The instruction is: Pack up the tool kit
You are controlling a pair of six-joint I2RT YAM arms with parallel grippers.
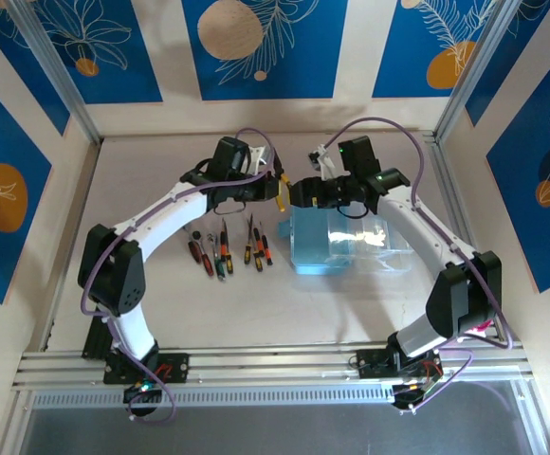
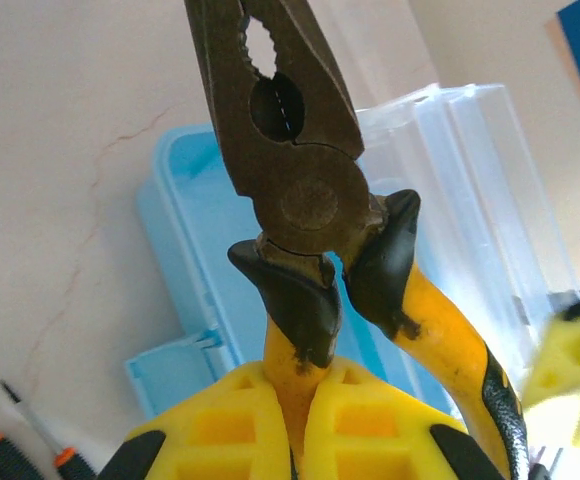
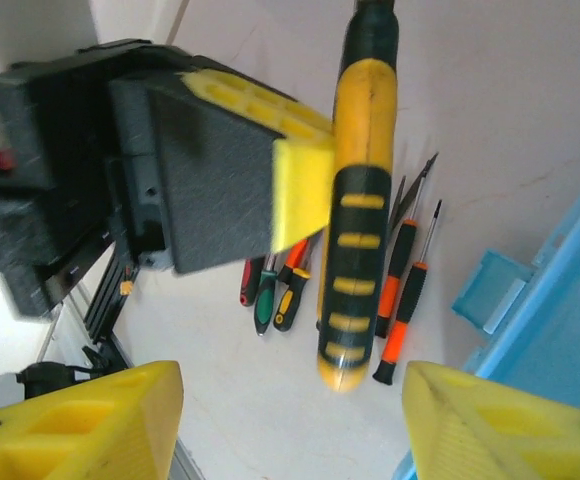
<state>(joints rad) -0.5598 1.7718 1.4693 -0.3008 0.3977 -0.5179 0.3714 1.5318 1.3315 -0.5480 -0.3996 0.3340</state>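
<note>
My left gripper clamps the one pliers beside the one blue case; my right gripper gapes wide near two screwdriver clusters.

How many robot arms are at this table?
2. The left arm reaches in from the left, beside the loose tools; the right arm reaches to the blue case.

Left pincer clamped tight, right pincer spread open, facing each other.
</note>
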